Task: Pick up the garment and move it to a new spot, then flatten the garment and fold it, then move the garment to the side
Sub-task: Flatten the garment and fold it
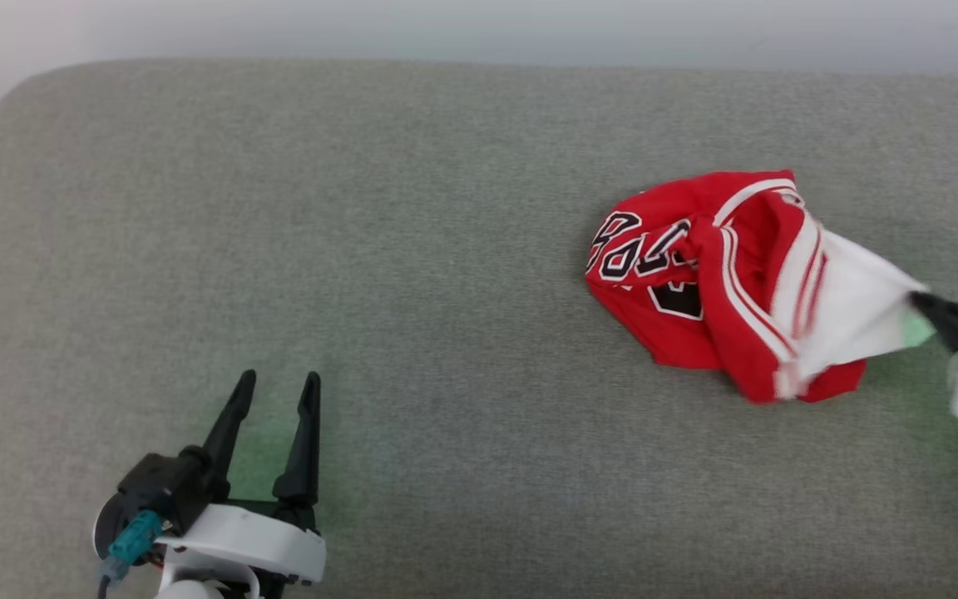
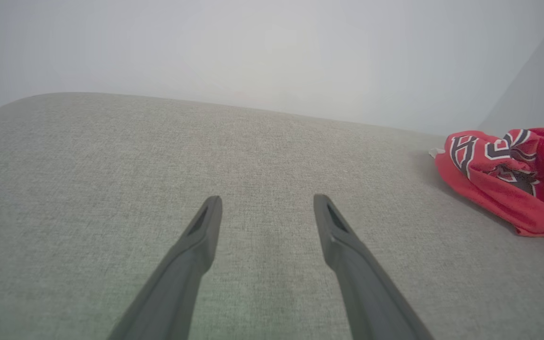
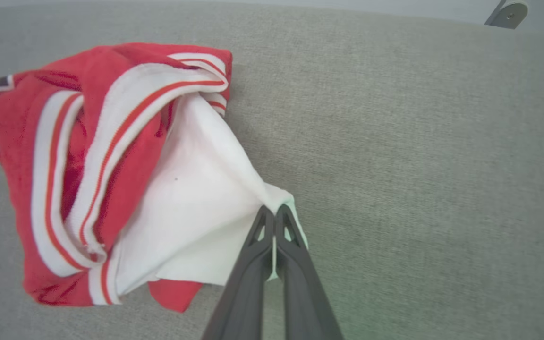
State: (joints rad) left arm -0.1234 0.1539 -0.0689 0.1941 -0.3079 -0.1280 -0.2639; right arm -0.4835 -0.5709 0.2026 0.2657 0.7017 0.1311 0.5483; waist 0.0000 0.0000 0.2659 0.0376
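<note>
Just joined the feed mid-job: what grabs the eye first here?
The crumpled red shirt stands out at the right of the gray cushion, with black lettering showing. The right gripper is shut on the shirt's white part, which stretches taut toward it. The left gripper is open at the lower left of the head view, well apart from the shirt.

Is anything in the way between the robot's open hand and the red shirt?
No, nothing visible. Just bare grey cushion lies between the open left gripper and the garment, which is crumpled on the robot's right. The right gripper is shut on its white sleeve.
</note>
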